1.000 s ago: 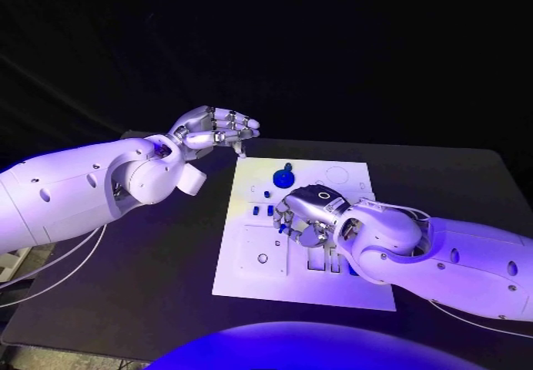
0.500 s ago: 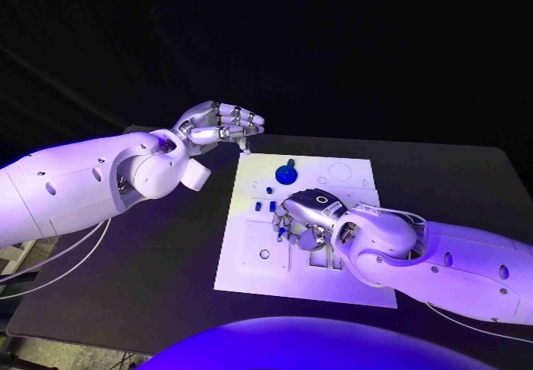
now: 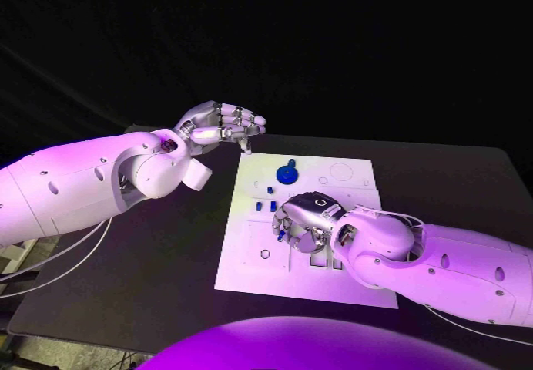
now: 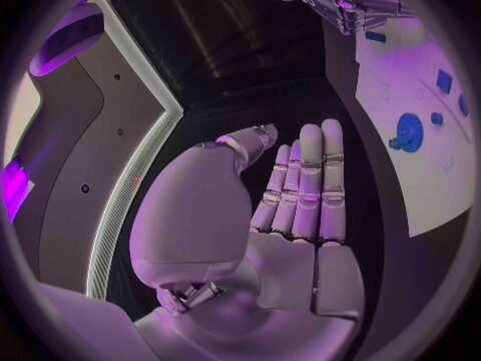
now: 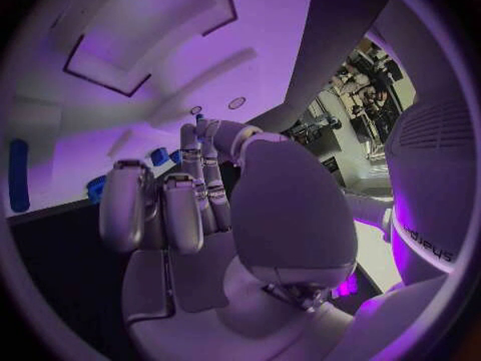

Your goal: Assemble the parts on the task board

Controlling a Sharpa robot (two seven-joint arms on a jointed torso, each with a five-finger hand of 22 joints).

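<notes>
The white task board lies in the middle of the table. A round blue part with a handle sits near its far edge, and small blue parts lie just nearer. My right hand hovers over the board's middle with its fingers curled. A small blue part is at its fingertips; whether it is gripped is hidden. My left hand hovers off the board's far left corner and holds nothing. Its fingers lie straight and the thumb stands apart.
The board has round holes and rectangular recesses near my right hand. A long blue piece lies at its edge. Black table runs round the board on all sides. My right forearm covers the board's near right part.
My left hand has stayed still off the board's far left corner. My right hand stays over the board's middle, almost unmoved.
</notes>
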